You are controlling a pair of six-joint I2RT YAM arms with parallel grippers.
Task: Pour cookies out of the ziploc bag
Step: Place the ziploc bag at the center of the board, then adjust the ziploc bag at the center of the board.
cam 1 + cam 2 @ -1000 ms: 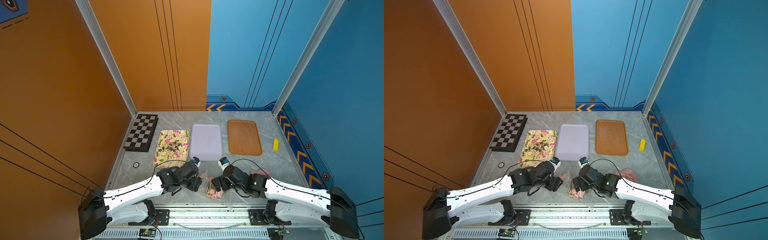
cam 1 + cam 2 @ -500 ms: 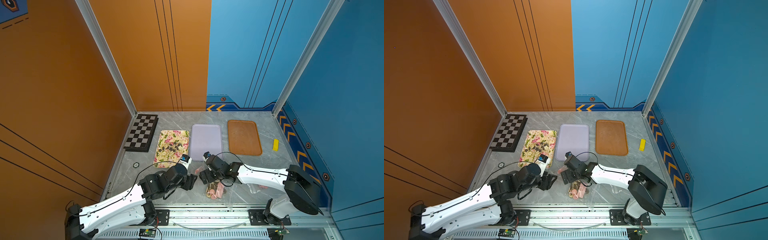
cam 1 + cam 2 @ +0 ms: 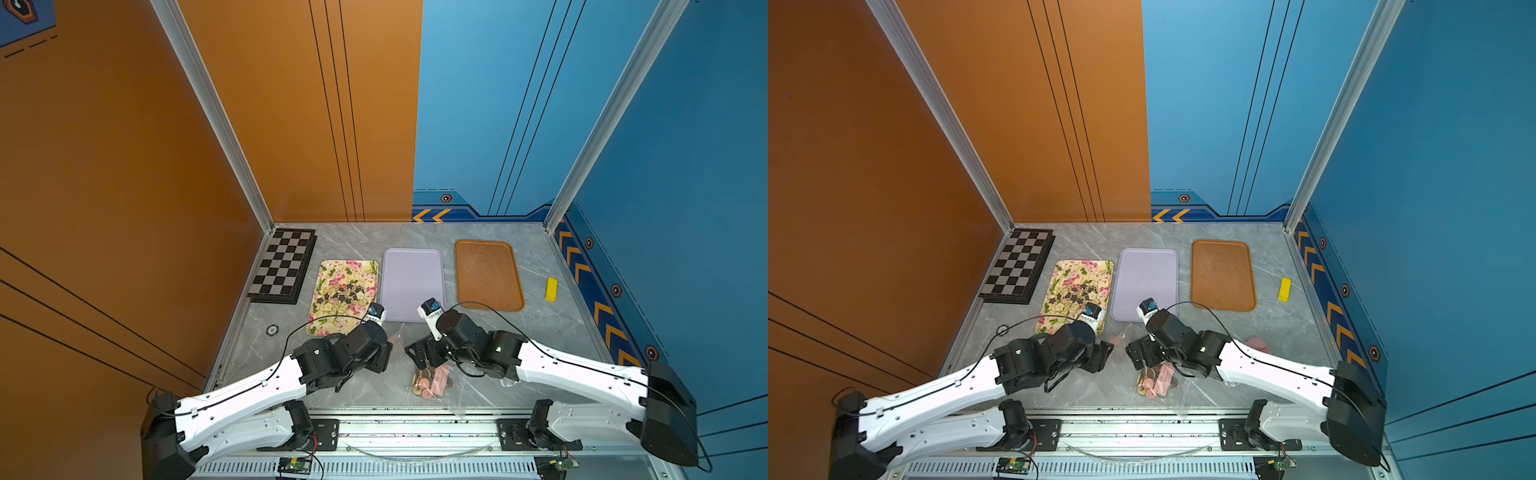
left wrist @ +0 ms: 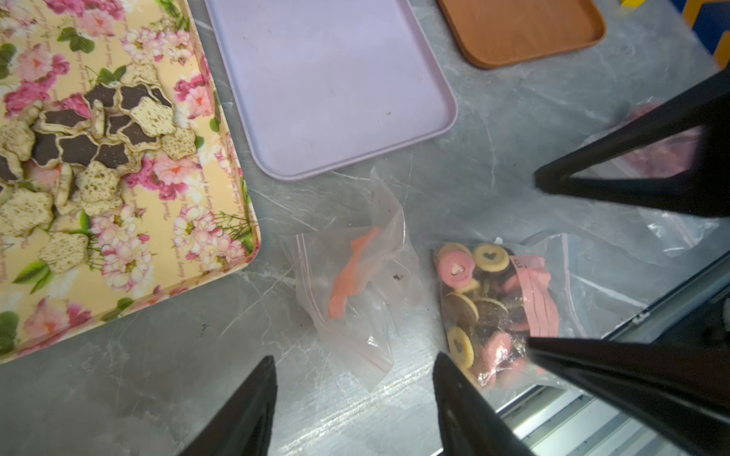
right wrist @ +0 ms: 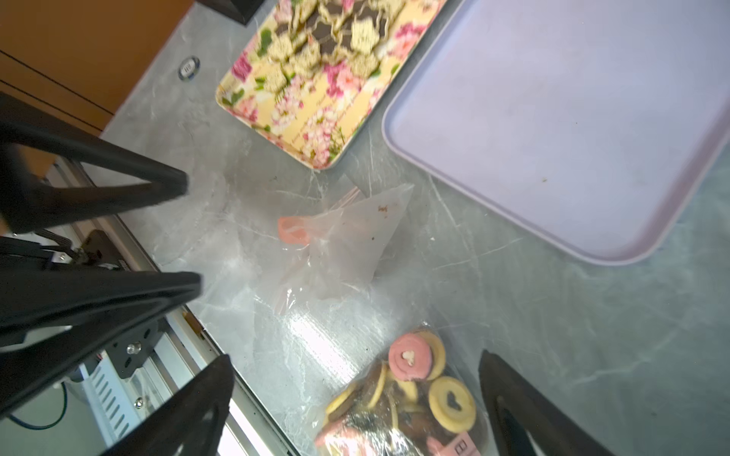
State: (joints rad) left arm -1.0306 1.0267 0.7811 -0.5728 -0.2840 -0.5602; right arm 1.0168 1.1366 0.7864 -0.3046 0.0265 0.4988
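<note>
Trays: we count three in a row on the table (image 3: 353, 237): a floral tray (image 3: 351, 270), a lilac tray (image 3: 411, 282) and a brown tray (image 3: 486, 274).
Bags: we count three: the ziploc bag (image 4: 553, 248) packed with cookies, a near-empty bag (image 4: 355, 335) just beside it, and a third bag (image 4: 667, 233).
Cookies: the cookies (image 4: 486, 300), pink, yellow-ringed and brown rounds, sit inside the ziploc bag near the table's front edge, between the two arms.
Star cookies (image 3: 343, 293): they lie heaped on the floral tray.
Near-empty bag: we see one pink piece (image 4: 351, 272) inside.
Left gripper (image 4: 351, 395): the jaws stand apart and grip nothing. A corner of the near-empty bag shows between the fingertips.
Right gripper (image 5: 355, 414): the jaws are spread wide with the ziploc bag lying between them. We cannot tell whether a finger touches it.
Singles: one chessboard (image 3: 282, 266), one yellow block (image 3: 551, 289), one round token (image 3: 272, 330).
Top views alone: they show the whole chessboard.
Wrist views alone: they show heart-shaped cut-outs in the yellow rounds. The left wrist view shows the third bag's plastic behind a right gripper finger.
</note>
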